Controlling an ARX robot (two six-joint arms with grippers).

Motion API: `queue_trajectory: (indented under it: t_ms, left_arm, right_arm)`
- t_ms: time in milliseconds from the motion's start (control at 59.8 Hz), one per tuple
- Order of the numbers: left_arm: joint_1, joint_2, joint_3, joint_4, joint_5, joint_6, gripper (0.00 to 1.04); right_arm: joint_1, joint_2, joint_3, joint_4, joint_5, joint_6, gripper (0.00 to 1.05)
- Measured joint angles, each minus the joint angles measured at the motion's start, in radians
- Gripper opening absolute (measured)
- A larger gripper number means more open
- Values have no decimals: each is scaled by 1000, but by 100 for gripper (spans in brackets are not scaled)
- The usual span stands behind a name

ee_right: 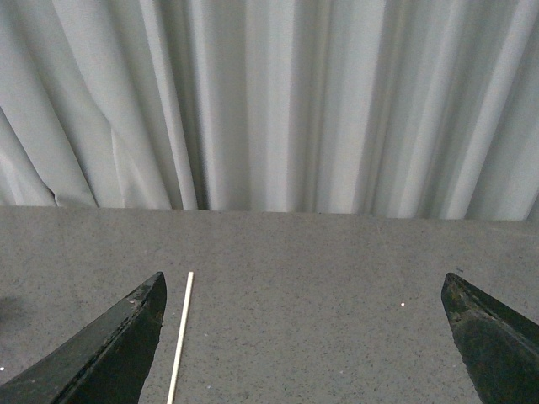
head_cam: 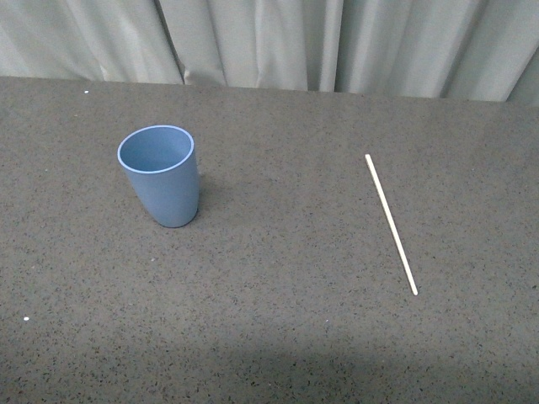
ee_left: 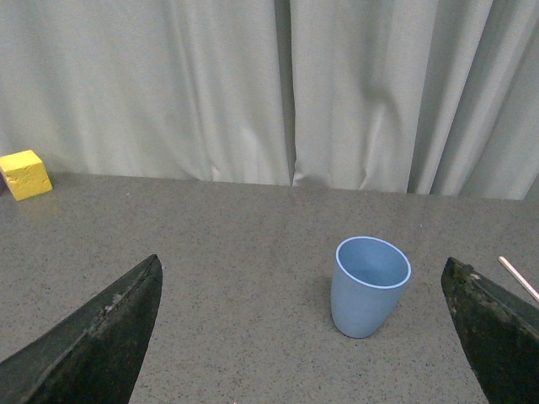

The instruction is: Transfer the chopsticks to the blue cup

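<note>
The blue cup (head_cam: 160, 174) stands upright and empty on the left part of the grey table. The cream-white chopstick (head_cam: 391, 223) lies flat on the right part, well apart from the cup. Neither arm shows in the front view. In the left wrist view my left gripper (ee_left: 303, 337) is open and empty, with the cup (ee_left: 368, 286) ahead between its fingers (ee_left: 101, 345) and the chopstick's tip (ee_left: 518, 279) by the far finger. In the right wrist view my right gripper (ee_right: 303, 337) is open and empty; the chopstick (ee_right: 180, 337) lies just inside one finger (ee_right: 105, 353).
Pale curtains (head_cam: 337, 42) hang behind the table's far edge. A yellow block (ee_left: 25, 174) sits at the table's far edge in the left wrist view. The table (head_cam: 278, 328) is dark grey and speckled.
</note>
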Motion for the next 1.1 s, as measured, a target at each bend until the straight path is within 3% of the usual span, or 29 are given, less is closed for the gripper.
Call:
queue_trajectory:
  t_ms: [1104]
  left_arm:
    - [0,0,0,0,0,0,98]
  right_arm:
    - [0,0,0,0,0,0,95]
